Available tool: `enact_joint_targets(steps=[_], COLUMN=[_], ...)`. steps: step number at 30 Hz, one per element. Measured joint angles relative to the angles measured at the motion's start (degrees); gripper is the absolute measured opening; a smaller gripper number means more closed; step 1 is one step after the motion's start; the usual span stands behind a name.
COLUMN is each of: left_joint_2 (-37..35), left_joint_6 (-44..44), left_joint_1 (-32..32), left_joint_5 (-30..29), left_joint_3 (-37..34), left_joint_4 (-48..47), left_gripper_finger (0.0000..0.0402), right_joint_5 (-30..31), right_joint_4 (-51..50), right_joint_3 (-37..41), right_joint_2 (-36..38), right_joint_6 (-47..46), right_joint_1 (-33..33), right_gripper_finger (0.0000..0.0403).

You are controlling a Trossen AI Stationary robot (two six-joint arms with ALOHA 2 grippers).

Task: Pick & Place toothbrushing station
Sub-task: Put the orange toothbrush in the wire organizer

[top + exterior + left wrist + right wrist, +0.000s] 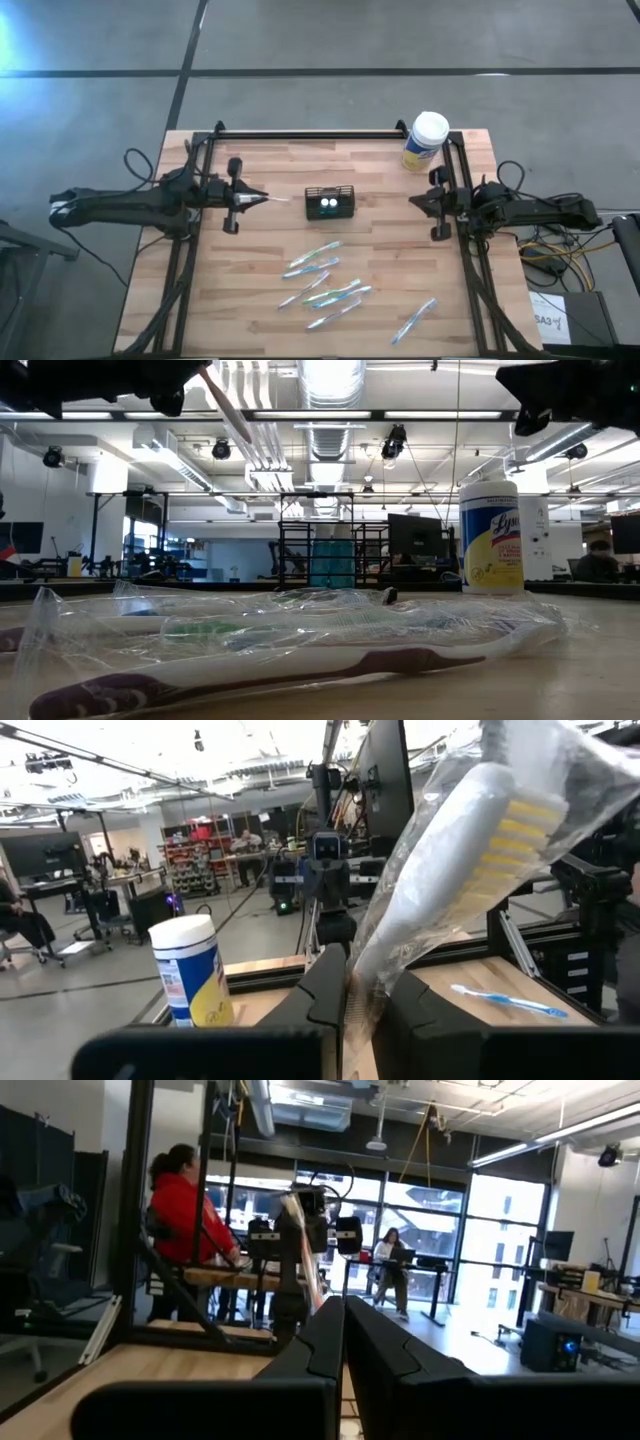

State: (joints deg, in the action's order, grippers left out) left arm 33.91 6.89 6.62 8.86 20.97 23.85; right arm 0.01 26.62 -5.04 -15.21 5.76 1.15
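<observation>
Left pincer (262,198), pressed onto a plastic-wrapped toothbrush (470,850), hovers just beside the toothbrushing station (330,202), which sits mid-bench between both arms. Right pincer (415,201), pressed together and holding nothing, waits on the station's far side. Only the left wrist view shows the held brush's yellow bristles. Six or so wrapped toothbrushes (320,280) lie on the bench (250,300); one canister (425,140) stands behind the right pincer.

The toothbrushing station (330,203) is a small black rectangular mesh caddy with slatted sides. It stands upright near the middle of the wooden table, slightly toward the far side. Two pale round shapes show inside its open top.
</observation>
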Motion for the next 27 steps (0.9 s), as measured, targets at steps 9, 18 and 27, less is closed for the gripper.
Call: enact_joint_targets(steps=[9, 18, 27], left_joint_2=[0.0, 1.1, 14.2], left_joint_6=[0.8, -0.5, 2.1], left_joint_1=[0.1, 0.3, 3.8], left_joint_5=[0.0, -2.4, -0.8], left_joint_3=[0.0, 2.1, 17.9], left_joint_4=[0.2, -0.1, -12.8], left_gripper_finger=[0.0023, 0.0023, 0.0023], right_joint_5=[0.0, 0.0, 0.1], right_joint_4=[2.0, 1.6, 0.6], right_joint_3=[3.7, 3.8, 4.0], right_joint_2=[4.2, 4.7, 4.6], right_joint_6=[0.1, 0.2, 1.8], right_joint_1=[0.0, 0.0, 0.0], right_gripper_finger=[0.0008, 0.0008, 0.0008])
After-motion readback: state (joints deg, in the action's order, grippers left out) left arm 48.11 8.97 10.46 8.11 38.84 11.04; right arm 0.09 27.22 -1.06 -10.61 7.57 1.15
